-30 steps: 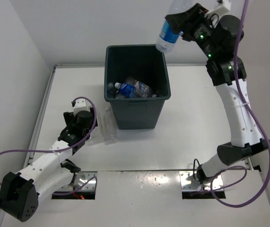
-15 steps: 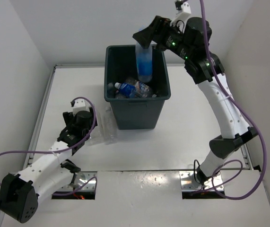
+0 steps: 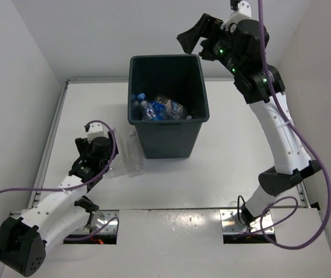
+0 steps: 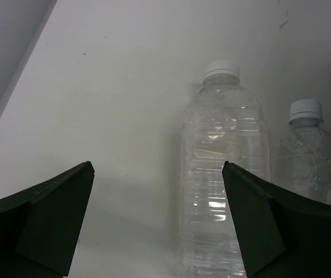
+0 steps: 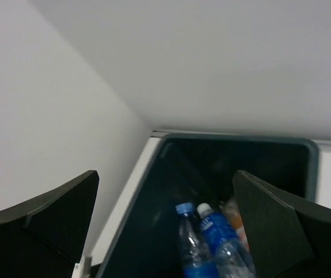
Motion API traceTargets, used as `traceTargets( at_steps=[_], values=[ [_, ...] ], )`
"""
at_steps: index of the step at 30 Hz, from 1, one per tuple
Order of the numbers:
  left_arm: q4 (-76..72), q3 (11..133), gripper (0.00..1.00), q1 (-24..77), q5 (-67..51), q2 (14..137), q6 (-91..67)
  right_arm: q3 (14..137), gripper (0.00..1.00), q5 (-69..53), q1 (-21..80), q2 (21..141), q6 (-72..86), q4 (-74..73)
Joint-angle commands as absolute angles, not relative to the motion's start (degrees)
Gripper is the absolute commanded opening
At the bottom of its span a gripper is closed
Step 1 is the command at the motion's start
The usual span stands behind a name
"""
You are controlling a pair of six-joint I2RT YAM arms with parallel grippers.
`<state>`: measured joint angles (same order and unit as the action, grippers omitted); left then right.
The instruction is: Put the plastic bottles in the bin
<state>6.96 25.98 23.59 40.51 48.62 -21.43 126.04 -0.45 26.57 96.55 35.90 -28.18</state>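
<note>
- the tall dark grey rectangular plastic bin (image 3: 168, 139) stands just below and ahead of my right hand. its mouth is unobstructed now; half a second ago a blue-labelled bottle hung upright in it.
- my right hand (image 3: 193, 43) has let that bottle go. the fingers are spread wide with nothing between them, and the hand has lifted back to hover off the bin's far right corner.
- my left hand (image 4: 156, 174) has hardly moved over the last second. it hovers low over the white table (image 3: 229, 145) with its fingers spread wide and empty.
- the blue-labelled plastic bottles (image 3: 144, 109) lie in a heap at the bottom of the bin, below and to the left of my right hand. the released one has joined them, so that bottle counts as done.
- two clear plain plastic bottles with white caps are out on the table, right in front of my left hand and just beside the bin's wall. the nearer one (image 4: 223, 174) lies just ahead of the open fingers, toward my right-side finger. the other (image 4: 310, 156) lies beyond that finger.
- i judge these two are what remains. my left hand is lined up on the nearer one but has not closed yet, while my right hand is free.
</note>
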Motion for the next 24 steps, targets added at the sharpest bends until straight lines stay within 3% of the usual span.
traceTargets(
  at_steps=[1,8,12,17,24],
  values=[
    [5.0,25.8,1.00,24.8,41.7,46.9,-21.0,122.8,1.00,15.5,27.6,91.6,37.6,-37.2],
    [3.0,24.4,1.00,27.2,38.9,44.4,-20.4,96.6,1.00,20.6,29.3,73.0,43.7,-44.7],
    [4.2,25.9,1.00,27.2,37.6,46.4,-22.1,81.4,1.00,15.7,30.0,61.3,50.7,-46.4],
    [4.7,27.0,1.00,27.2,29.5,49.6,-24.3,75.4,1.00,14.0,32.1,53.6,53.0,-52.3],
    [4.7,27.5,1.00,23.0,30.3,54.2,-26.6,76.6,1.00,15.6,32.6,51.2,42.4,-53.5]
  ],
)
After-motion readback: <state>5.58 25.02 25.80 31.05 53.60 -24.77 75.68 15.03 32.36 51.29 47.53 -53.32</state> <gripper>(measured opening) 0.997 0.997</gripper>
